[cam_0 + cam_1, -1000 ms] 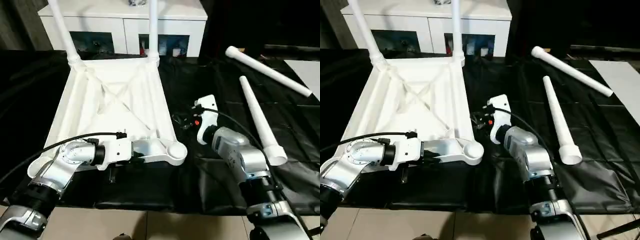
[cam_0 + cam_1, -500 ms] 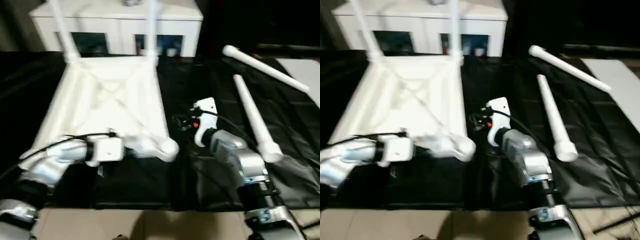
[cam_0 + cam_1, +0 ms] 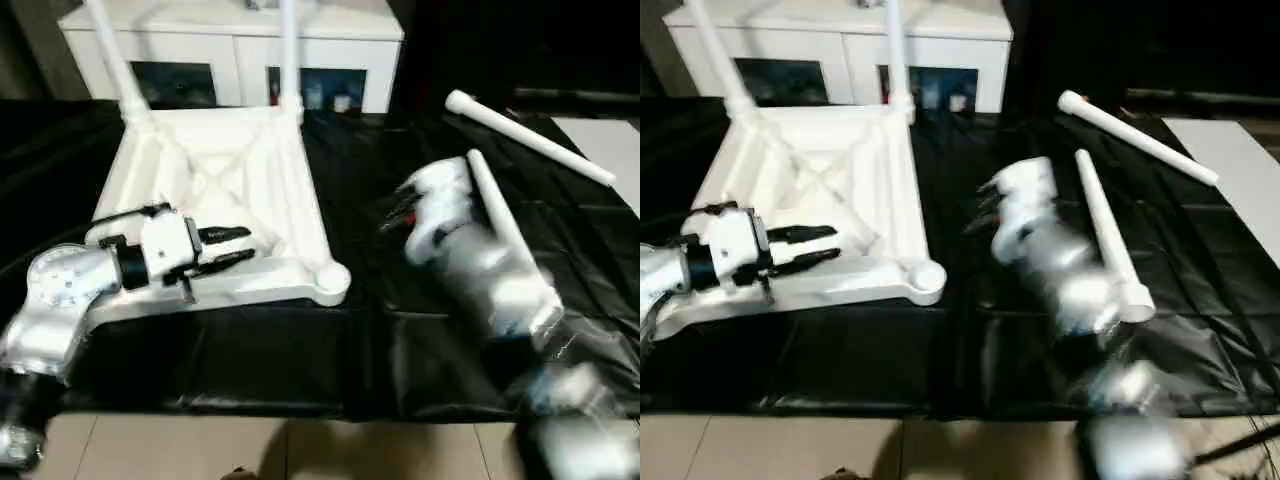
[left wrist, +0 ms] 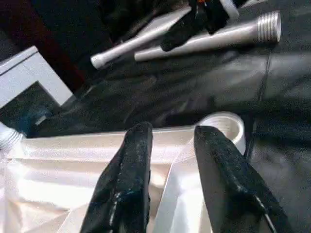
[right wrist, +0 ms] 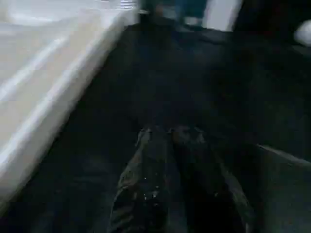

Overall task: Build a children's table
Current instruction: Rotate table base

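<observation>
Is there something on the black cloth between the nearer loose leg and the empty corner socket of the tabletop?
Only the right arm hangs over the black cloth between the loose leg and the empty corner socket. Nothing else visible lies there.

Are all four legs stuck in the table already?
No, two legs lie loose on the black cover beside the tabletop.

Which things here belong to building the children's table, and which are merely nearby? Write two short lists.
Belongs to the job:
upturned white tabletop
two fitted legs
two loose legs on the black sheet

Merely nearby:
white glass-door cabinet
black sheet
</observation>
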Available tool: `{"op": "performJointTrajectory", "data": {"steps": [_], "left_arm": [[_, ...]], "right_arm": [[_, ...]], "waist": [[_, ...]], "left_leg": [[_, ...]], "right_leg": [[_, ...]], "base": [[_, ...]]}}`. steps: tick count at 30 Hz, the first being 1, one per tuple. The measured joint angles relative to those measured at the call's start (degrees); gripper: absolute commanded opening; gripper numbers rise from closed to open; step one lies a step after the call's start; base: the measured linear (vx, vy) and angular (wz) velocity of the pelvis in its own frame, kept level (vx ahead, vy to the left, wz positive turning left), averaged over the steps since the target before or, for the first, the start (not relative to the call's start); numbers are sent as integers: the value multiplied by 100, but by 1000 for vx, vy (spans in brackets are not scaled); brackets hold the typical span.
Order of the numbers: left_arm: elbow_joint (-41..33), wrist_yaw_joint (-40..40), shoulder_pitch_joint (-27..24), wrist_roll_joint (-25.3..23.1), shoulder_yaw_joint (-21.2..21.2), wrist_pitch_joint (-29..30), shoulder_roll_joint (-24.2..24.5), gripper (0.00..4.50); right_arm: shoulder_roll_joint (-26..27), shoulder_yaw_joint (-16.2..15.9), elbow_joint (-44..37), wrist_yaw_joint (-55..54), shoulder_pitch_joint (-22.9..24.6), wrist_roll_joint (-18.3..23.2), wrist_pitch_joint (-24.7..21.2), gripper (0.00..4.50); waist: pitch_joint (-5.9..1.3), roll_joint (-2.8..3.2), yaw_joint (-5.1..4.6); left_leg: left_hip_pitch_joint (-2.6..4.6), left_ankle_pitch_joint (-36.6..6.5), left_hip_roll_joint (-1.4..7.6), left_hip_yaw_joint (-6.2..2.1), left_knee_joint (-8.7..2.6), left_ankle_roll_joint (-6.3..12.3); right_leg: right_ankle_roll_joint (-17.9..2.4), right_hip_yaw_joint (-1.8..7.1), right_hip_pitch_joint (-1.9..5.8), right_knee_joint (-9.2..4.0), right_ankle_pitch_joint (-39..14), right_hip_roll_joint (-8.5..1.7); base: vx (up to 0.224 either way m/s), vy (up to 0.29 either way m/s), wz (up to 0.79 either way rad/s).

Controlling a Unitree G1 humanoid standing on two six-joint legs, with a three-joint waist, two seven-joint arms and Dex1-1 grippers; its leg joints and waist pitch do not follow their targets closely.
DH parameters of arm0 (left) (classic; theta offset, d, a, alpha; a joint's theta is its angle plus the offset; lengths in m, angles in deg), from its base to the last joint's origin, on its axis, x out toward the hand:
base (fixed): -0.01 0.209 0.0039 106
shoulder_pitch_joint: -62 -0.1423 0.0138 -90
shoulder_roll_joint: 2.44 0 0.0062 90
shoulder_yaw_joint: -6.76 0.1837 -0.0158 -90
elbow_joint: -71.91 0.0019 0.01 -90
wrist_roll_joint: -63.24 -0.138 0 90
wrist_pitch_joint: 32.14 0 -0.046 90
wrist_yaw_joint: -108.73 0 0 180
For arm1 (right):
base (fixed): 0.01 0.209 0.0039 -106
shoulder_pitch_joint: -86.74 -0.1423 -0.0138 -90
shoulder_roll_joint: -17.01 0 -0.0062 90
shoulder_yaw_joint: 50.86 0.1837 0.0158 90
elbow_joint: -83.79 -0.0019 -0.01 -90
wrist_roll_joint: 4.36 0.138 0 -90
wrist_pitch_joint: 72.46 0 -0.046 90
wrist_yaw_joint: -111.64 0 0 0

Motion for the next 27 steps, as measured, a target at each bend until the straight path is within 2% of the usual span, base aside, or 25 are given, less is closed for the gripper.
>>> {"op": "performJointTrajectory", "data": {"steps": [3,5,7,8,11,17,27], "left_arm": [[-238,-26,69,113,74,393,-139,215],[-347,-259,284,124,259,766,-439,230],[-601,-503,435,115,409,1128,-676,235],[-724,-606,478,75,452,1326,-724,245],[-978,-771,511,56,579,1770,-846,266],[-1295,-903,377,26,794,2333,-919,266],[-1864,-829,115,128,796,3003,-609,266]], "right_arm": [[-145,18,648,-68,-279,-116,107,95],[-405,-10,1609,-71,-710,-211,262,110],[-597,-84,2235,-77,-1026,-390,381,115],[-642,-141,2472,-90,-1134,-489,459,132],[-755,-192,2916,-196,-1205,-680,551,151],[-942,-200,3619,-540,-1242,-872,684,151],[-1198,-175,4006,-878,-1457,-1053,692,151]], "waist": [[5,11,-21],[20,36,-33],[22,40,-38],[21,39,-46],[20,41,-108],[22,43,-91],[22,44,-85]], "left_leg": [[16,3,4,-2,1,-5],[4,3,4,-1,10,-6],[3,3,5,0,16,-5],[1,3,8,-3,21,-5],[-11,0,14,-3,24,4],[-67,3,37,0,50,20],[-70,5,46,-1,77,20]], "right_leg": [[0,2,5,14,0,5],[-11,1,2,14,9,3],[-12,1,3,13,9,3],[-12,-1,3,13,9,6],[-15,-1,-3,7,6,15],[-19,-17,-36,12,4,31],[-27,-18,-31,18,17,34]], "base": [[0,0,0],[0,0,0],[0,0,0],[0,0,0],[0,0,0],[0,0,0],[0,0,0]]}}
